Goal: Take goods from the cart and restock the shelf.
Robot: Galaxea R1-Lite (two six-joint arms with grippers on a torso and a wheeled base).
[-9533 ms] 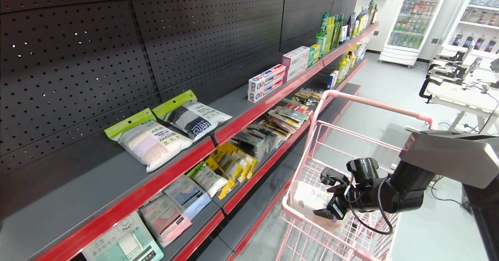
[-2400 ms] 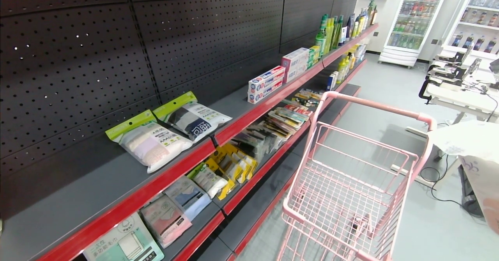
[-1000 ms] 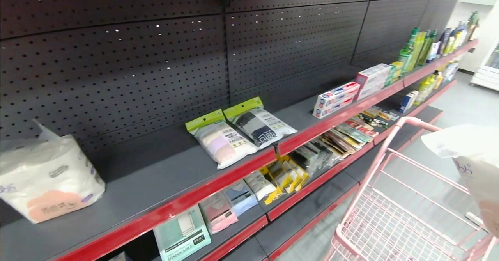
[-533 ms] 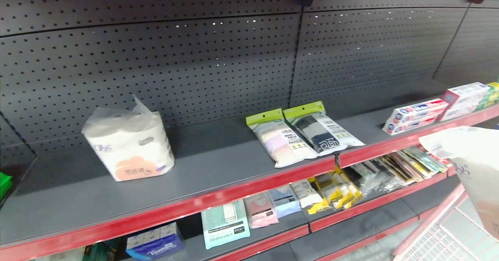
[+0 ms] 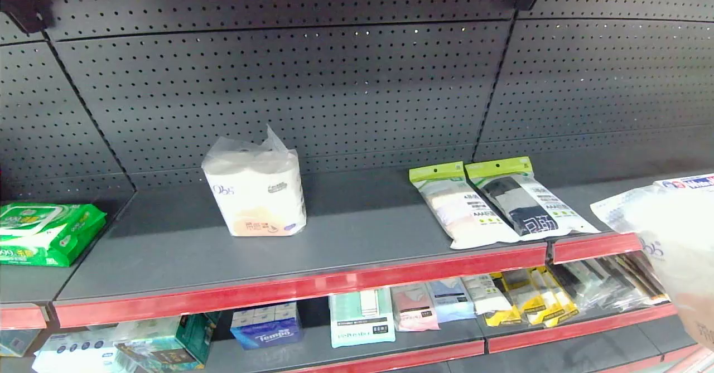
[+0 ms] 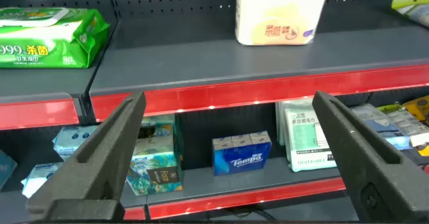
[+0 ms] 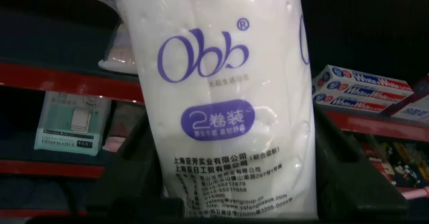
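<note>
A white plastic-wrapped pack of paper rolls (image 7: 228,96) stands between the two dark fingers (image 7: 134,163) of my right gripper (image 7: 231,184), which is shut on it. In the head view this held pack (image 5: 672,245) hangs at the far right, in front of the red-edged grey shelf (image 5: 279,289). A matching pack of rolls (image 5: 255,192) stands upright on that shelf, left of centre. My left gripper (image 6: 228,150) is open with nothing in it, low before the shelf's red edge (image 6: 255,90), with the standing pack (image 6: 281,13) above it.
Green wet wipes (image 5: 44,231) lie on the shelf section at left. Two green-topped garment bags (image 5: 491,206) lie at right, and toothpaste boxes (image 5: 691,182) beyond them. Bare grey shelf lies on both sides of the standing pack. The lower shelf holds a blue tissue pack (image 5: 265,328) and flat packets.
The head camera has swung left along the shelf, so the pink cart has left the picture. The right gripper, earlier down in the cart, now holds the pack up by the shelf.
</note>
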